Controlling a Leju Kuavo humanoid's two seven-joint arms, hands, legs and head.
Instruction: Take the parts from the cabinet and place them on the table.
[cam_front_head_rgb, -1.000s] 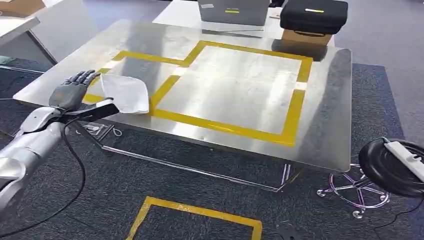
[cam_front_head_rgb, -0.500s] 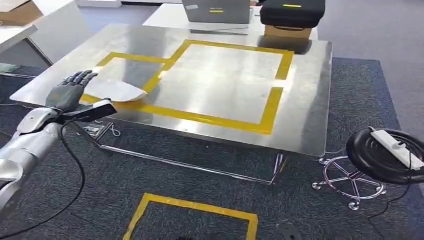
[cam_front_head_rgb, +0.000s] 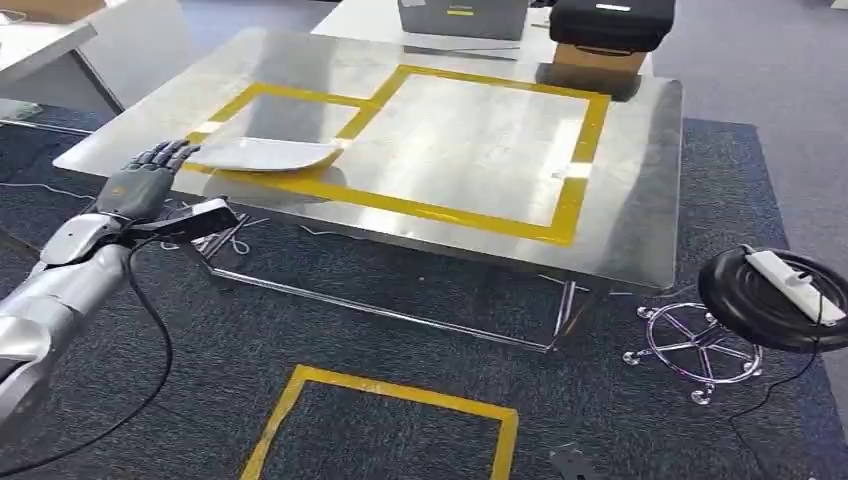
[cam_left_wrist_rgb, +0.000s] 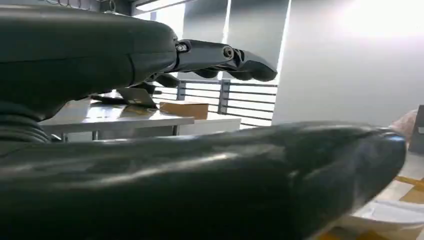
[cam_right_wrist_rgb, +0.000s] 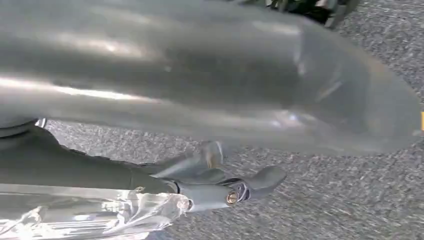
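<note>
My left hand (cam_front_head_rgb: 135, 186) hangs off the table's (cam_front_head_rgb: 640, 200) left edge, fingers spread, holding nothing; the white part (cam_front_head_rgb: 262, 153) lies flat near that edge, so it looks released. My right hand (cam_right_wrist_rgb: 220, 187) looks empty, low over carpet. Table's middle and right side offer room.

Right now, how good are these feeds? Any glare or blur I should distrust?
Head view: sharp, but the steel table throws broad white glare beside the pale part. Left wrist view: bright backlight, and the left hand looms dark and soft up close. Right wrist view: the near surface is smeared, carpet grainy.
</note>
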